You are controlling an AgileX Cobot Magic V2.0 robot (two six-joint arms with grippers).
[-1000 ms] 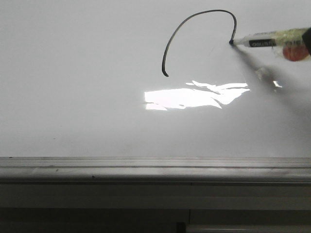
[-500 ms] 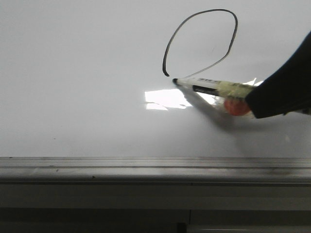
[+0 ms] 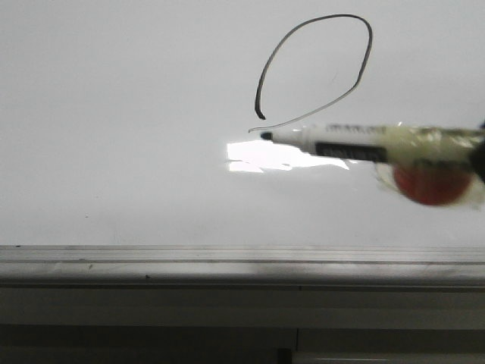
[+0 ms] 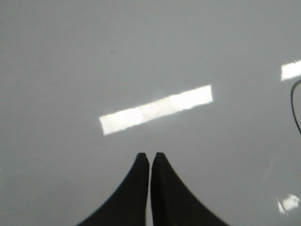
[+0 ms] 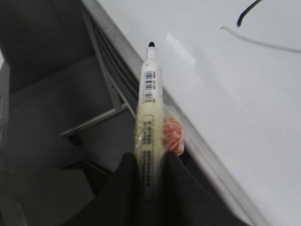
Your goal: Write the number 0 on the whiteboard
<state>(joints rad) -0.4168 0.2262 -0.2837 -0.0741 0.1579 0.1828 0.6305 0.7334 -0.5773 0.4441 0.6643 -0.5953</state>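
The number 0 (image 3: 370,45) is a thin black slanted oval on the whiteboard (image 3: 114,114), open at its lower left, with a faint tail (image 3: 261,128). My right gripper (image 5: 150,157) is shut on a white marker (image 3: 341,142) with a black label, wrapped in yellowish tape. The marker points left, and its black tip (image 3: 265,136) is just right of the tail's end. It looks large and blurred, apparently raised off the board. My left gripper (image 4: 149,155) is shut and empty over bare whiteboard (image 4: 70,70). Part of the stroke (image 5: 244,16) shows in the right wrist view.
A grey aluminium rail (image 3: 227,262) runs along the board's near edge and also shows in the right wrist view (image 5: 202,141). An orange round piece (image 3: 432,182) is taped under the marker. A bright glare patch (image 3: 273,155) lies below the oval. A dark frame (image 5: 94,122) sits below the rail.
The marker drew the oval's lower right side down to the lower left, leaving the faint tail. It now looks larger and nearer the camera, with the right arm mostly out of frame.
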